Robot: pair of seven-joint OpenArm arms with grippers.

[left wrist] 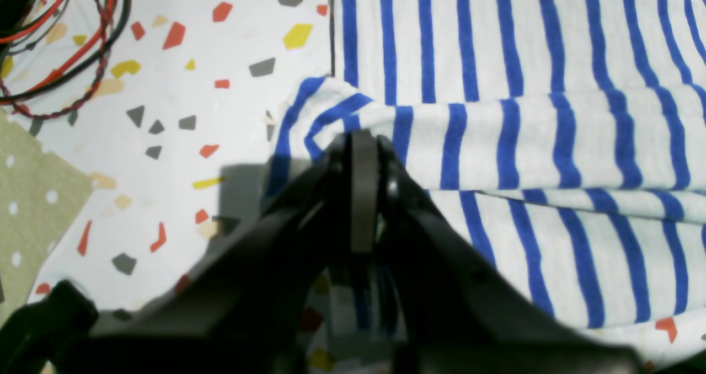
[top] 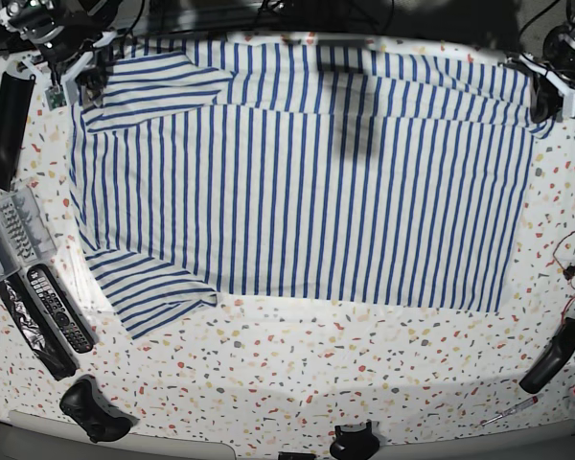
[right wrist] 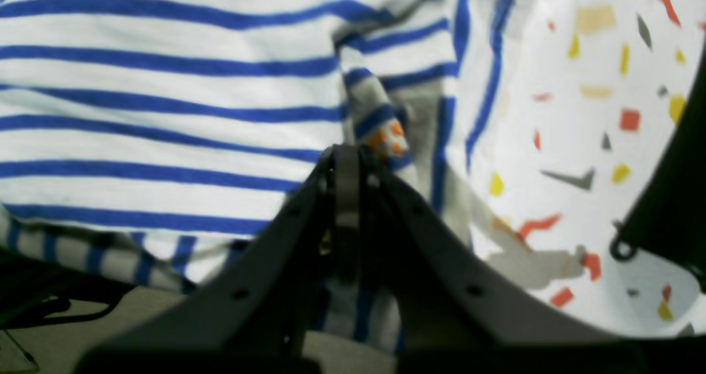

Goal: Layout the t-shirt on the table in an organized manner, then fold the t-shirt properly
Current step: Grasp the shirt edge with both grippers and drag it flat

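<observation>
The t-shirt [top: 307,172], white with thin blue stripes, lies spread flat over the far half of the speckled table [top: 307,374], one sleeve pointing to the near left. My left gripper [top: 541,113] is at the shirt's far right corner. In the left wrist view it [left wrist: 361,142] is shut on a raised fold of the t-shirt [left wrist: 524,142]. My right gripper [top: 81,84] is at the far left corner by the other sleeve. In the right wrist view it [right wrist: 347,156] is shut on a bunched bit of the t-shirt [right wrist: 165,115].
Remote controls [top: 50,311], a grey tray [top: 2,240] and a black tube [top: 5,115] lie along the left edge. A game controller [top: 96,410] sits near left. Red and black cables [left wrist: 66,43], a black handle [top: 554,356] and a screwdriver [top: 506,410] are on the right.
</observation>
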